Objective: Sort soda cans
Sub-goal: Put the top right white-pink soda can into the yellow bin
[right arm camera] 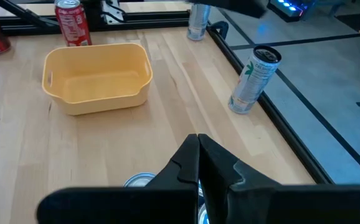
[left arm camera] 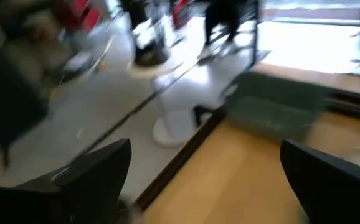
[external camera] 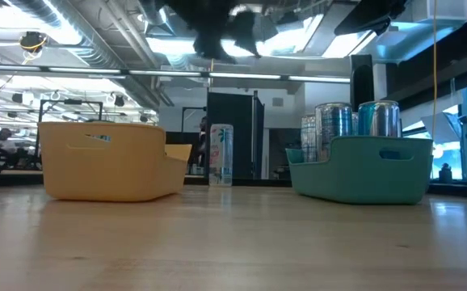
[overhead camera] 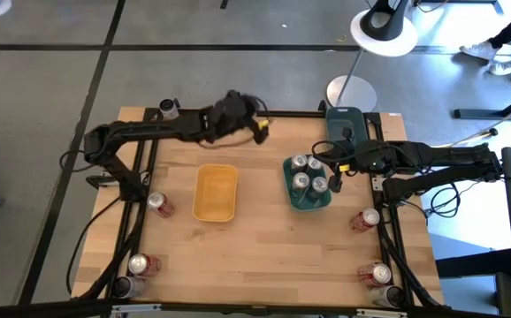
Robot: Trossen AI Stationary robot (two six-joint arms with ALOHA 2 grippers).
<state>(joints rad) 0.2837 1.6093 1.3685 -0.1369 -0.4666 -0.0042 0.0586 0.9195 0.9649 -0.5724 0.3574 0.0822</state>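
The left gripper (overhead camera: pixel 260 126) is raised over the far edge of the table (overhead camera: pixel 264 256), with its jaws fully spread and nothing between them. The nearest unsorted item is a silver-teal can (right arm camera: pixel 255 79), which stands upright at that far edge, with its long axis vertical, beyond the yellow tray (overhead camera: pixel 216 192); judged from the high view, the can sits just beneath or beside this gripper, so the left arm is the nearer. The right gripper (right arm camera: pixel 198 163) is fully closed and empty above the teal tray (overhead camera: pixel 309 201), which holds four silver-teal cans (overhead camera: pixel 308 173). Red cans (overhead camera: pixel 158 205) remain at the left and right table edges. The wooden surface between the trays is bare; open floor lies beyond.
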